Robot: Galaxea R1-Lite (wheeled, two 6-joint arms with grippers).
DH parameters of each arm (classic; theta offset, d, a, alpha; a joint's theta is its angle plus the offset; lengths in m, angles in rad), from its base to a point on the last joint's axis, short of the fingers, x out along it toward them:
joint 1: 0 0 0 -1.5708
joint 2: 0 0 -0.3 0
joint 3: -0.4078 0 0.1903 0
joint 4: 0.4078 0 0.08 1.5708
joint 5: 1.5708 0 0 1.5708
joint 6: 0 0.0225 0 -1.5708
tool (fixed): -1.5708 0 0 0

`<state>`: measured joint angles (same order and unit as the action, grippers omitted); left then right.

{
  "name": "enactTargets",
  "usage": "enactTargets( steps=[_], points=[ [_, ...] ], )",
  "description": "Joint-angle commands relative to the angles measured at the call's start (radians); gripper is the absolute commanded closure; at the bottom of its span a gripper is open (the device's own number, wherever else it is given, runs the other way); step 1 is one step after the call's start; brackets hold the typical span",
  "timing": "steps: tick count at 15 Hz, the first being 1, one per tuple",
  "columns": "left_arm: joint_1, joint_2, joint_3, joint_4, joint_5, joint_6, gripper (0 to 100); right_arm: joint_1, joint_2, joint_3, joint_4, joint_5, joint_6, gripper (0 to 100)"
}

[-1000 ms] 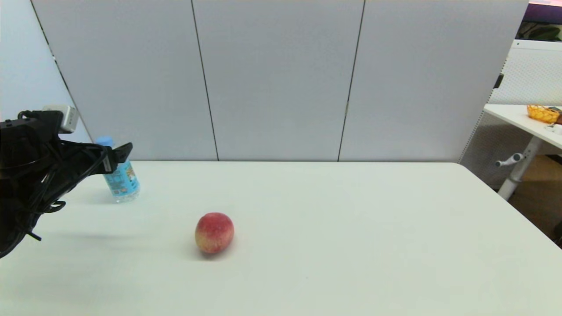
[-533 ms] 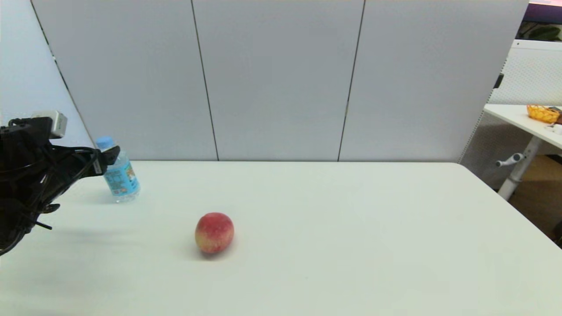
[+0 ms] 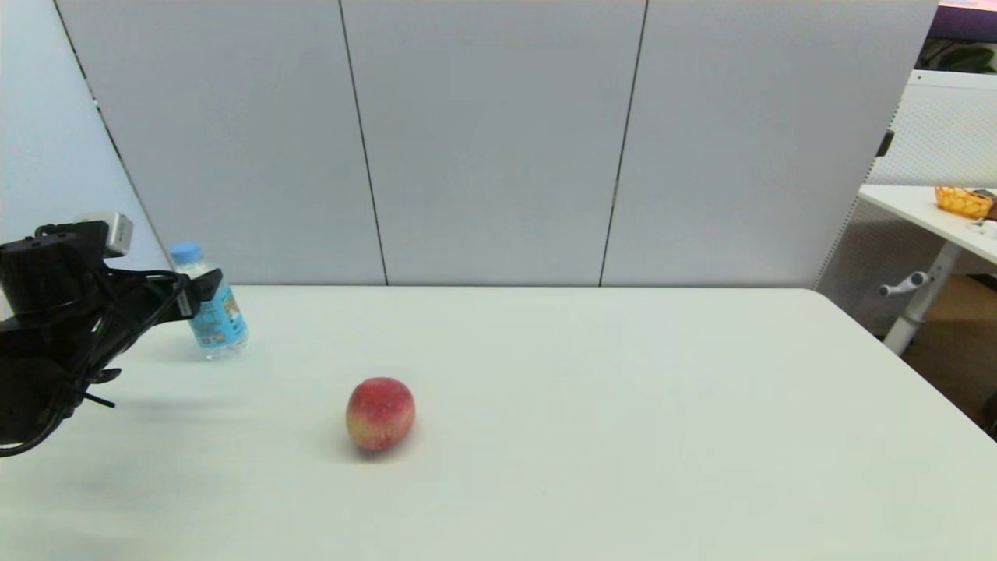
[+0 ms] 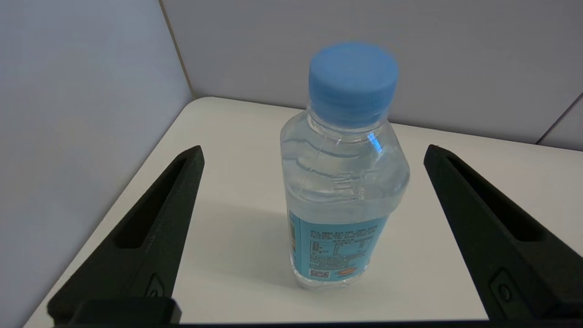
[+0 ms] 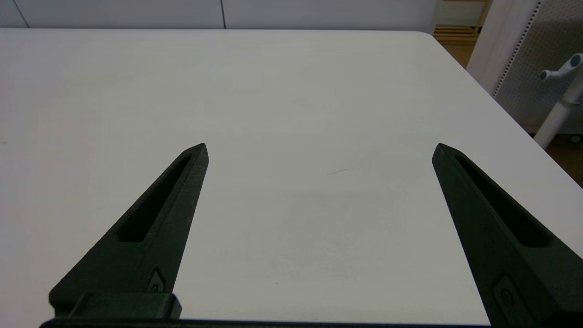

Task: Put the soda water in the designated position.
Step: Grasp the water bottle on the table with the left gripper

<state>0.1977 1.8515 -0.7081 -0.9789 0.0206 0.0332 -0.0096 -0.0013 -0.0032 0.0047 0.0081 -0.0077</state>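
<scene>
Left tool (image 4: 314, 155) spread wide, both fingers (image 4: 150, 237) clear of the bottle (image 4: 341, 191), which stands upright in the gap between them without contact on either side. In the head view the left tool (image 3: 204, 287) hangs above the tabletop (image 3: 623, 405) at the far left, its fingertip overlapping the bottle (image 3: 214, 312) just below the cap (image 3: 185, 252). Bottle: clear plastic, light blue cap (image 4: 351, 82), blue label (image 4: 334, 246) round the lower half, base flat on the tabletop (image 4: 227, 237) near the far left corner, close to the grey wall panels (image 3: 498, 140). Peach (image 3: 380, 413), red with a yellow patch, lies nearer the robot and to the right of the bottle, well apart from it and from the left tool. Right tool (image 5: 319, 150) also spread wide, holding nothing, over a bare stretch of tabletop (image 5: 291, 91) near its right edge; it does not show in the head view. A second white table (image 3: 927, 210) with an orange basket (image 3: 963, 201) stands beyond the right edge.
</scene>
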Motion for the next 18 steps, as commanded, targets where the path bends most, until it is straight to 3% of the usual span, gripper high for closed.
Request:
enactTargets(
  steps=[1,18],
  points=[
    [0.000,0.055,-0.042,-0.020,0.001,0.001,0,-0.001,0.000,0.000,0.000,0.000,0.000,0],
    [-0.007,0.138,-0.111,-0.038,-0.007,-0.024,0,-0.001,0.000,0.000,0.000,0.000,0.000,0]
  ],
)
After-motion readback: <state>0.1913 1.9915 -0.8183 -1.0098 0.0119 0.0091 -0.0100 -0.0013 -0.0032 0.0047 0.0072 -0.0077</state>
